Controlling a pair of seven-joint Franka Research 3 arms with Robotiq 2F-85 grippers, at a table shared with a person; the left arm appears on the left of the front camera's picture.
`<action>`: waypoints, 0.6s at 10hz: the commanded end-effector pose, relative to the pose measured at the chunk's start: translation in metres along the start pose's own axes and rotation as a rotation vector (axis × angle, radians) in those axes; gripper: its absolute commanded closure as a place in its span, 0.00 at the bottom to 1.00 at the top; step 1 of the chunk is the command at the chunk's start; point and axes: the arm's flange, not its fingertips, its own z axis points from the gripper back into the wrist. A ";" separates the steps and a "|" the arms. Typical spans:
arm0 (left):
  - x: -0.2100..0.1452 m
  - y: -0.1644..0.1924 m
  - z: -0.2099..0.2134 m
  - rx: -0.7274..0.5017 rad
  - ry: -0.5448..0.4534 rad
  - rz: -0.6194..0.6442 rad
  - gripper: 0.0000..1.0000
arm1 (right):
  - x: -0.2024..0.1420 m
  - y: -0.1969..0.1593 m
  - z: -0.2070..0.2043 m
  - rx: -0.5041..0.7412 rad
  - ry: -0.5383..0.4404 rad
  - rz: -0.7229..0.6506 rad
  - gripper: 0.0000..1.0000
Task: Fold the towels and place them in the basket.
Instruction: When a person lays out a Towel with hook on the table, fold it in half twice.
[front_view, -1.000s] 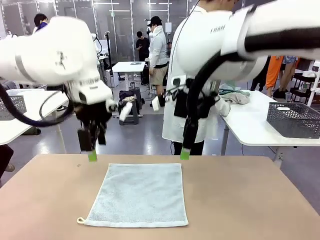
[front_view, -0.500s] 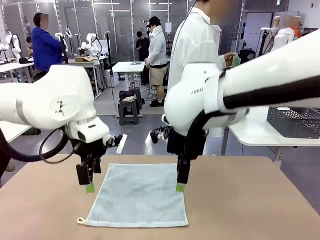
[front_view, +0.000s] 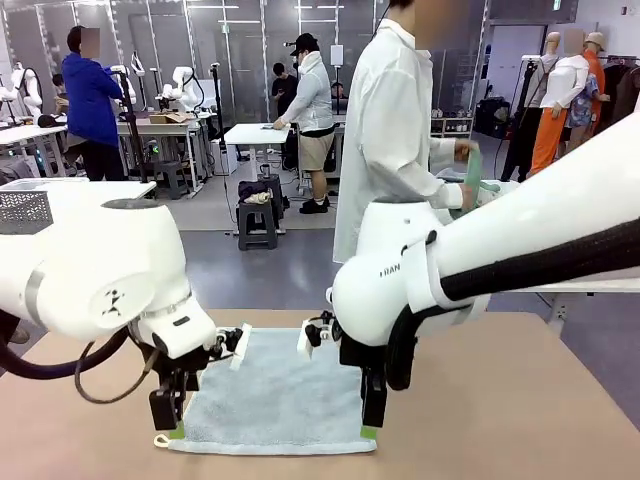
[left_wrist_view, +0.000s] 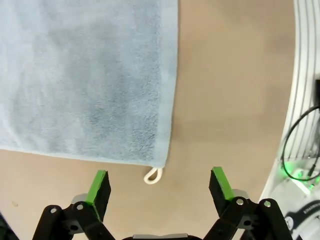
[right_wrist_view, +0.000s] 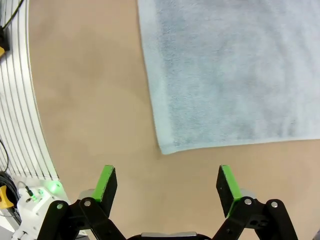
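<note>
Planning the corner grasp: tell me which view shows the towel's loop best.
Left wrist view: the loop lies close, sharp and unobstructed at the towel corner. The front view shows it tiny at the near left corner. The right wrist view frames another, plain corner.

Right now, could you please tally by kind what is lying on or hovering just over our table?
towel, pale blue-grey, lying flat: 1
open grippers, the left gripper and the right gripper, one at each near corner of it: 2
Total: 3
</note>
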 end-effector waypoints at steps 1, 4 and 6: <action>-0.002 -0.019 -0.007 0.043 0.009 0.031 0.00 | -0.001 0.014 -0.008 0.011 -0.024 -0.002 0.00; -0.009 -0.036 -0.017 0.024 -0.018 0.012 0.00 | -0.003 0.019 -0.018 0.018 -0.035 -0.009 0.00; -0.007 -0.032 -0.017 0.002 0.005 0.005 0.00 | -0.002 0.016 -0.018 0.032 0.000 -0.007 0.00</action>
